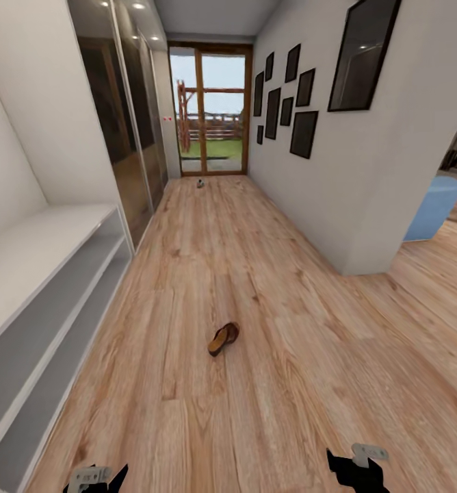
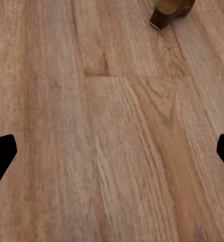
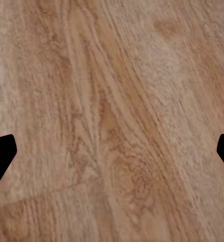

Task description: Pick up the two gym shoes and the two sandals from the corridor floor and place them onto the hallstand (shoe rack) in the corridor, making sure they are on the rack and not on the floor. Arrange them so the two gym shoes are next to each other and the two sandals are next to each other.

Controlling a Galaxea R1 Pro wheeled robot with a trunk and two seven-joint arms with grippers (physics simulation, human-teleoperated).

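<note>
left tool [image 1: 98, 478] black angular fingers, pale grey bracket; right tool [image 1: 357, 464] alike

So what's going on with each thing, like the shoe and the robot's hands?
Sandal: on the corridor floor, upright on its sole, nothing touching it.
Small thing by the far door: on the floor, too tiny to name.
Left gripper: open, empty.
Right gripper: open, empty.
White unit: nothing visible on its top.

The head camera looks forward and down along the corridor floor [image 1: 256, 274]. Both wrist cameras face straight down, close over the planks. Head and left wrist views share one sandal [image 1: 223, 338] [image 2: 171, 11].
</note>
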